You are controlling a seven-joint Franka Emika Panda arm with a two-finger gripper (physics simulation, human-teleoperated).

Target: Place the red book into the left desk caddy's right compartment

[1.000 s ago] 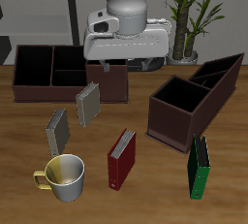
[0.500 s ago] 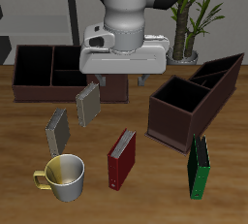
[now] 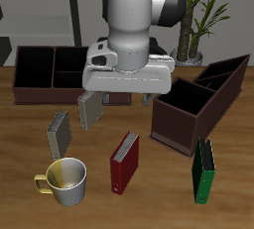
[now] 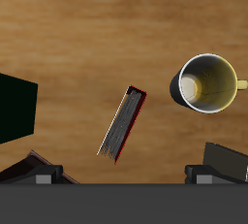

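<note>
The red book (image 3: 124, 162) stands on the table near the front edge, beside the mug; it also shows in the wrist view (image 4: 123, 123), grey page edges up. My gripper (image 3: 125, 98) is open and empty, hanging above the table behind the red book and well above it. Its fingertips (image 4: 44, 173) frame the wrist view. The left desk caddy (image 3: 220, 82) sits diagonally beside the gripper. Its right compartment (image 3: 183, 102), the big square section, is at the caddy's nearer end and holds nothing.
A green book (image 3: 203, 171) stands in front of the diagonal caddy. Two grey books (image 3: 89, 105) (image 3: 60, 134) stand behind a white mug (image 3: 63, 181). A second caddy (image 3: 40, 74) sits square-on farther back. A potted plant (image 3: 198, 20) stands at the back.
My gripper has come forward and lower, from over the square-on caddy toward the table's middle. The books, mug and caddies have not moved.
</note>
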